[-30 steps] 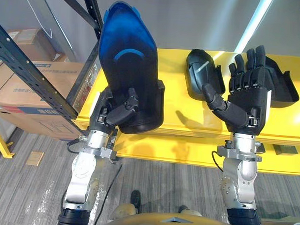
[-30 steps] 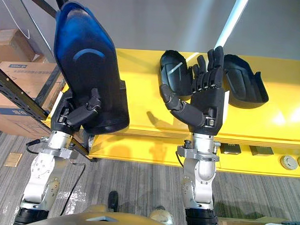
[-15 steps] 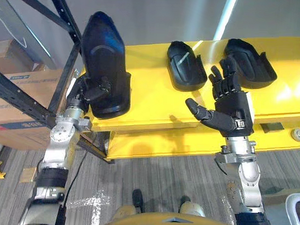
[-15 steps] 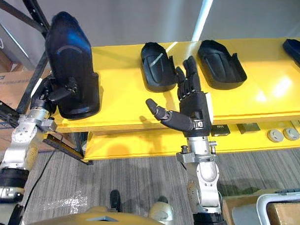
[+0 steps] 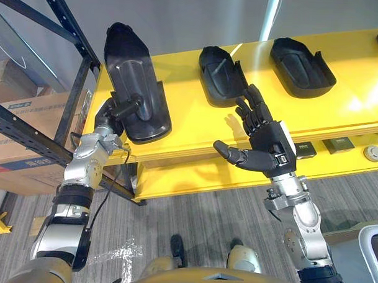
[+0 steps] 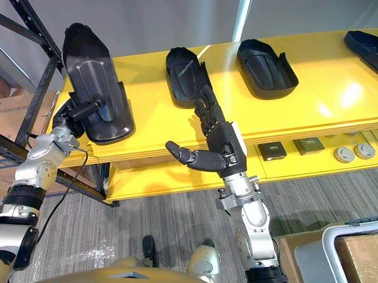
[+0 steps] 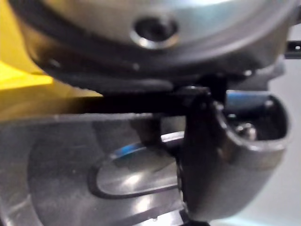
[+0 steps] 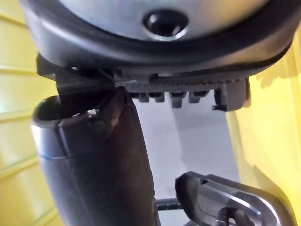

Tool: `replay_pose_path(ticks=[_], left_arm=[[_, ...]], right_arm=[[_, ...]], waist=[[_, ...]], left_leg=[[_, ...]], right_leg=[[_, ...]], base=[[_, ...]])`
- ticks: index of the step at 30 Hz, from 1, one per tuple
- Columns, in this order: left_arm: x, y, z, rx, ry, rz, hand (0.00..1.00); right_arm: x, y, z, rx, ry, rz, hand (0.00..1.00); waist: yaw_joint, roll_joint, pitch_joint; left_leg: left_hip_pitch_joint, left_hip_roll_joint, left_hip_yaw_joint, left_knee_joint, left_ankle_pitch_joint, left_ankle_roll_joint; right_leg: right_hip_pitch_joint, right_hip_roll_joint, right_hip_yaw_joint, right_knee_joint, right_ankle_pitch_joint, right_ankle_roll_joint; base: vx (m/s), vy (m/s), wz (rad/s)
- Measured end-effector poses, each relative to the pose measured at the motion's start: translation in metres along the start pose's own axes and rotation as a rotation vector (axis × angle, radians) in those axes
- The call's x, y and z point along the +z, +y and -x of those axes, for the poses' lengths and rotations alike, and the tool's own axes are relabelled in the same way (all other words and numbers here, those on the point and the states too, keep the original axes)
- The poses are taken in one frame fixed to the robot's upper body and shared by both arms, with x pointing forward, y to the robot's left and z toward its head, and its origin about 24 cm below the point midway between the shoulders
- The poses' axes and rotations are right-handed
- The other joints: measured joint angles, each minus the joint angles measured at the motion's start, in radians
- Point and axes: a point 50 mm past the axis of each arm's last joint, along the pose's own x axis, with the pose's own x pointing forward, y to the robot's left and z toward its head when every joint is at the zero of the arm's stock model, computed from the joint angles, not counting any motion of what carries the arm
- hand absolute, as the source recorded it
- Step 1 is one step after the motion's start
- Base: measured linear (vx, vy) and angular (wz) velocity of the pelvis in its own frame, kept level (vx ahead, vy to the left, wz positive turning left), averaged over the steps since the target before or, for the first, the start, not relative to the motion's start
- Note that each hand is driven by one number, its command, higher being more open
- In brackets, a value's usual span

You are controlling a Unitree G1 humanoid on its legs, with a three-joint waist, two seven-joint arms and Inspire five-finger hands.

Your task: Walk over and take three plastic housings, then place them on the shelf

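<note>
Four black plastic housings show on the yellow shelf [image 5: 340, 91]. The left housing [image 5: 132, 83] leans at the shelf's left end, its lower rim near the front edge. My left hand [image 5: 112, 111] is shut on that rim; in the left wrist view its thumb [image 7: 225, 155] presses on the housing [image 7: 94, 179]. A second housing [image 5: 221, 76] and a third [image 5: 302, 58] lie hollow side up further right. My right hand [image 5: 263, 141] hovers open over the shelf's front edge, just before the second housing, its thumb stretched out sideways and its fingers [image 8: 183, 94] straight.
A fourth housing [image 6: 369, 45] lies at the shelf's far right. A black rack upright [image 5: 72, 100] and cardboard boxes [image 5: 22, 129] stand close on the left. Small parts [image 6: 271, 149] sit on the ledge under the shelf. A grey crate [image 6: 352, 259] stands at lower right.
The camera has shifted. My left hand has tipped the housing from upright down toward the shelf's left end. My right hand has dropped from in front of the second housing.
</note>
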Motion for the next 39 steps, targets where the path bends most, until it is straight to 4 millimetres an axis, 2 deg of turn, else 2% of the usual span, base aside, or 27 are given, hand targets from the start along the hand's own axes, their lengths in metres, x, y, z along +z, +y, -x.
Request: replay_pose_path(ticks=[7, 8, 12, 16, 20, 26, 39], left_arm=[[0.026, 0.001, -0.018, 0.102, -0.036, -0.112, 0.00], [0.028, 0.002, -0.018, 0.115, -0.039, -0.118, 1.00], [0.044, 0.015, -0.020, 0.188, -0.063, -0.172, 1.00], [0.036, 0.027, -0.019, 0.255, -0.008, -0.254, 1.00], [0.047, 0.027, -0.021, 0.262, -0.029, -0.302, 1.00], [0.050, 0.027, -0.022, 0.271, -0.038, -0.331, 1.00], [0.052, 0.025, -0.022, 0.311, -0.081, -0.352, 1.00]], right_arm=[[-0.001, 0.002, -0.004, 0.003, 0.017, -0.012, 1.00], [-0.001, 0.003, -0.005, 0.008, 0.017, -0.015, 1.00], [0.007, 0.009, -0.011, 0.037, -0.024, -0.016, 1.00], [0.008, 0.010, -0.014, 0.044, -0.035, -0.016, 1.00], [0.008, 0.010, -0.014, 0.045, -0.034, -0.016, 1.00], [0.009, 0.011, -0.016, 0.051, -0.034, -0.017, 1.00], [0.008, 0.012, -0.018, 0.067, -0.024, -0.021, 1.00]], waist=[[-0.009, 0.002, 0.033], [-0.012, 0.002, 0.034], [-0.025, 0.010, 0.059], [-0.036, 0.016, 0.078], [-0.039, 0.021, 0.094], [-0.048, 0.024, 0.117], [-0.049, 0.024, 0.119]], left_leg=[[-0.028, 0.000, 0.000, 0.000, 0.012, 0.001], [-0.029, 0.000, 0.000, 0.000, 0.012, 0.001], [-0.033, 0.000, 0.005, 0.001, 0.013, 0.001], [-0.030, 0.001, 0.009, 0.001, 0.017, 0.005], [-0.030, -0.001, 0.010, 0.002, 0.017, 0.004], [-0.028, 0.000, 0.014, 0.002, 0.016, 0.002], [-0.028, 0.000, 0.021, 0.002, 0.017, 0.004]], right_leg=[[-0.030, -0.002, 0.002, 0.008, 0.002, 0.001], [-0.032, -0.002, 0.002, 0.009, 0.002, 0.001], [-0.046, -0.002, 0.009, 0.022, 0.003, 0.004], [-0.046, -0.001, 0.014, 0.023, 0.003, 0.003], [-0.047, -0.002, 0.015, 0.023, 0.002, 0.001], [-0.050, -0.001, 0.019, 0.030, 0.000, -0.001], [-0.059, -0.002, 0.028, 0.041, -0.001, -0.001]], base=[[-0.02, 0.001, 0.00], [0.00, 0.000, 0.00], [0.01, -0.003, -0.03], [0.03, -0.008, -0.04], [0.02, -0.002, 0.00], [0.00, -0.001, -0.01], [0.00, -0.001, -0.02]])
